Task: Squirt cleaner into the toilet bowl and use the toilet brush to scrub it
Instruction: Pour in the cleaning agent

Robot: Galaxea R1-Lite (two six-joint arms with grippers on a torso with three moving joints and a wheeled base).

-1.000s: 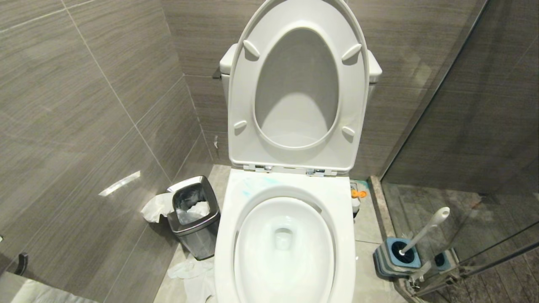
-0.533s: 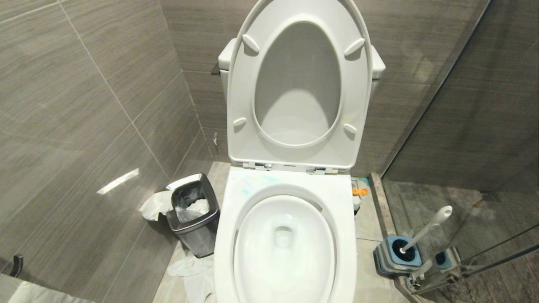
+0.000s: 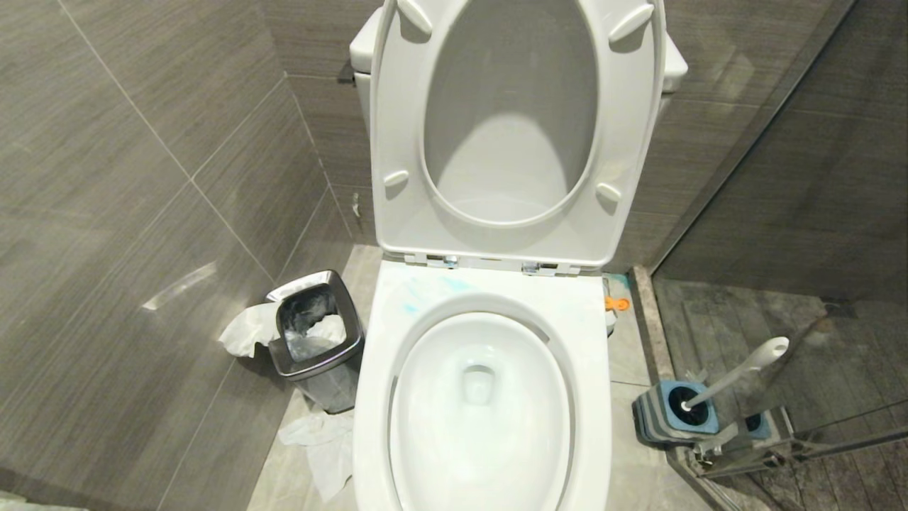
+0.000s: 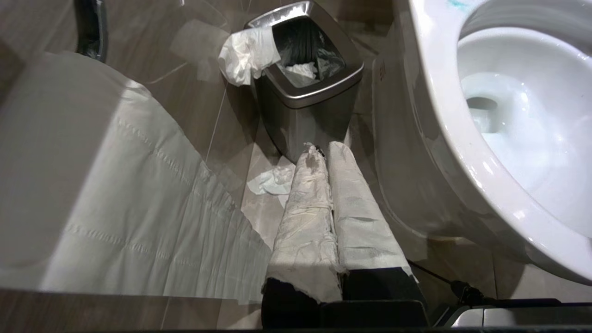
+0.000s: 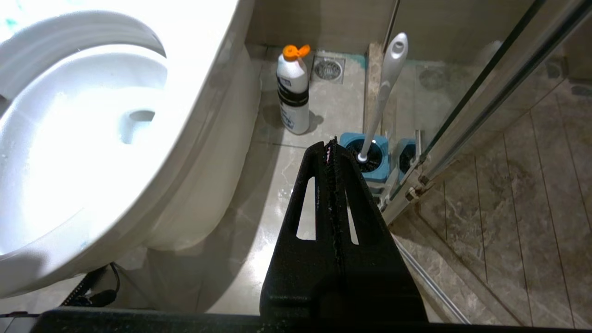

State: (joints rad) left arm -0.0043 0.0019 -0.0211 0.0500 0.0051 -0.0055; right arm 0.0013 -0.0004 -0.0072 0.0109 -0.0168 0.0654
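Note:
The white toilet bowl (image 3: 585, 316) stands open, seat and lid raised, with water in the basin. Pale blue smears of cleaner (image 3: 425, 291) mark the back left of the rim. To the right, the toilet brush (image 3: 738, 370) leans in its grey-and-blue holder (image 3: 672, 417) by the glass. Neither gripper shows in the head view. My left gripper (image 4: 322, 150), its fingers wrapped in white, is shut and empty, low beside the bowl's (image 4: 439, 115) left flank. My right gripper (image 5: 329, 144) is shut and empty, low on the bowl's (image 5: 185, 69) right side, short of the brush (image 5: 384, 88).
A steel waste bin (image 3: 316, 341) stuffed with tissue stands left of the toilet, with more tissue (image 3: 319, 443) on the floor. A white bottle with an orange cap (image 5: 292, 92) stands right of the toilet's base. A glass shower door (image 3: 816, 234) closes off the right.
The whole head view has shifted: the toilet looks larger and the lid's top is now cut off, so the camera has moved. Nothing in the room has moved.

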